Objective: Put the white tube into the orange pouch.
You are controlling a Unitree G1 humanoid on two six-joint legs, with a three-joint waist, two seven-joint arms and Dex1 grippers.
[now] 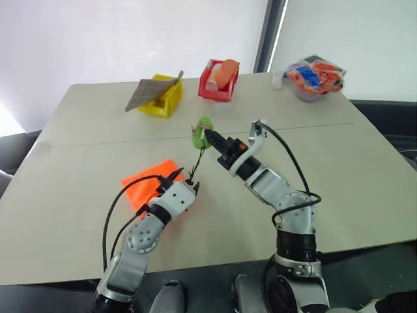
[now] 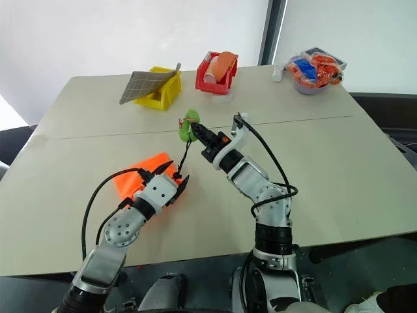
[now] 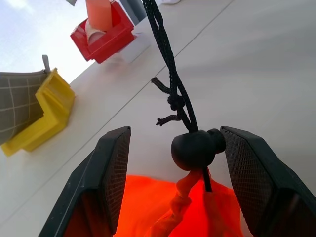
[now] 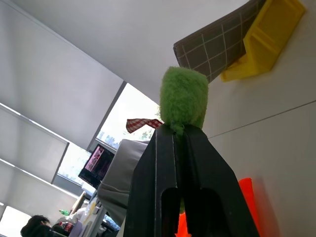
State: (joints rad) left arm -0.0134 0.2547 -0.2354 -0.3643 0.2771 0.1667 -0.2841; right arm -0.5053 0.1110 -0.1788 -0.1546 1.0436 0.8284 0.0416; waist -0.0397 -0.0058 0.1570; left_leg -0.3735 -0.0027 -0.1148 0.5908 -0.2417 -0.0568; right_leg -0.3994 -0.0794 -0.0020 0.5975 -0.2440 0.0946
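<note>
Pouch [image 1: 148, 186] lies flat on the table [image 1: 352, 163], near the robot's side, under and just beside the left gripper [image 1: 184, 184]. Its black cord [image 1: 199, 160] runs up taut to the green tag [image 1: 201, 132], pinched in the shut right gripper [image 1: 210, 137], held above the table. Left fingers [image 3: 111, 173] stand well apart, holding nothing; the cord's round stopper [image 3: 196, 148] sits between them at the gathered neck.

Tube: cannot find it on the table. Likely already inside the pouch, but cannot tell.

Risks, as judged:
- Neck looks cinched at the stopper. If the tube is still out, the pouch would need reopening first.
- Pulling the tag higher with nothing holding the neck could lift or drag the whole pouch, and spill anything inside if the mouth is loose.
- Cord hangs between the open left fingers; closing could snag the cord rather than the stopper.

Room: broad bare table to the right and in front of both arms. Yellow bin [image 1: 164, 96], red bin [image 1: 219, 81] and bowl [image 1: 311, 79] sit well apart at the far edge. Pouch is not far from the near edge.
</note>
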